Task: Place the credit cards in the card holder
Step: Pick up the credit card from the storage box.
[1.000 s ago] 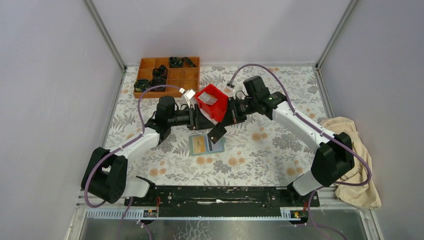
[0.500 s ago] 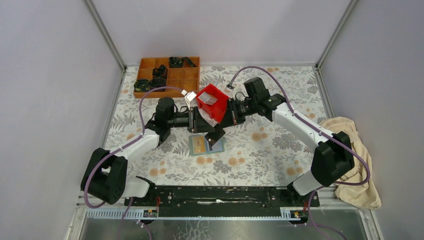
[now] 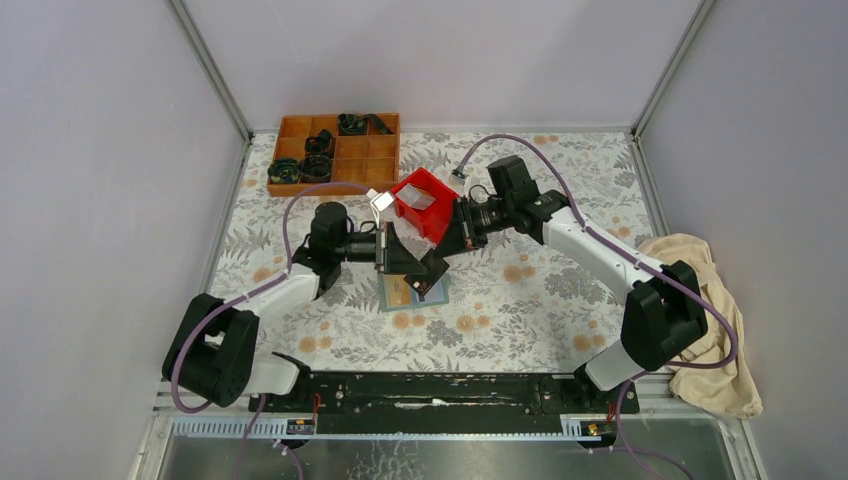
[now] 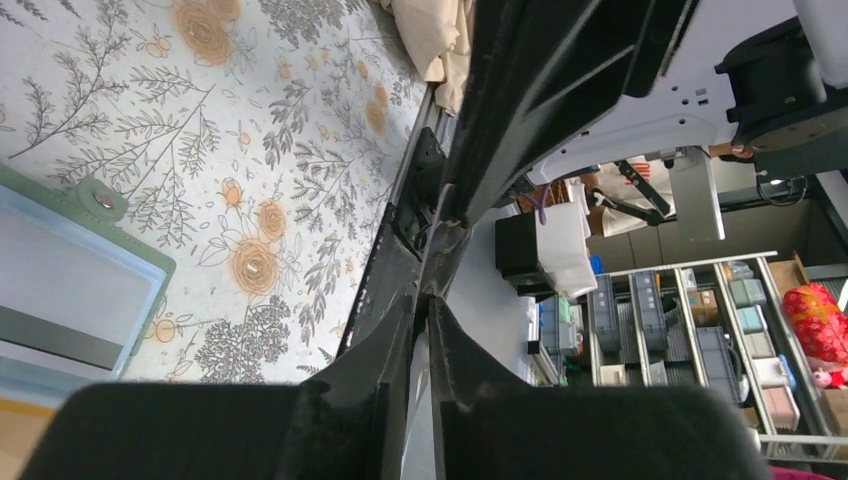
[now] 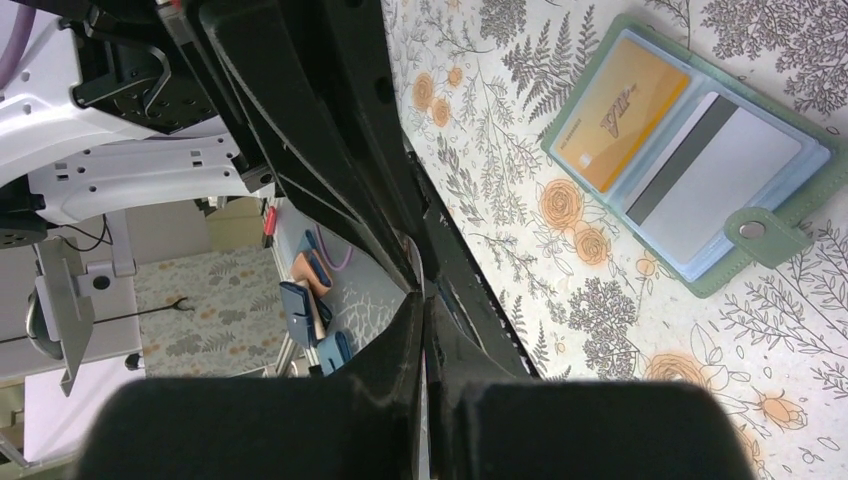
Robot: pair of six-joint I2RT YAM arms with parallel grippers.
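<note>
The sage-green card holder (image 3: 413, 291) lies open on the flowered table. In the right wrist view (image 5: 790, 195) a yellow-tan card (image 5: 620, 120) sits in its left pocket and a whitish card (image 5: 715, 170) with a dark stripe in its right pocket. The dark grey card (image 3: 430, 272) hangs just above the holder, between the two grippers. My left gripper (image 3: 410, 262) (image 4: 428, 300) and right gripper (image 3: 438, 262) (image 5: 424, 300) meet tip to tip over it. Both have their jaws pressed on a thin edge.
A red bin (image 3: 425, 200) with a pale item inside stands just behind the grippers. A brown wooden compartment tray (image 3: 335, 150) with black parts is at the back left. A beige cloth (image 3: 700, 330) lies off the table's right edge.
Both grippers have shifted a little over the open holder. The dark grey card has stayed with the right gripper and now sits between the two.
</note>
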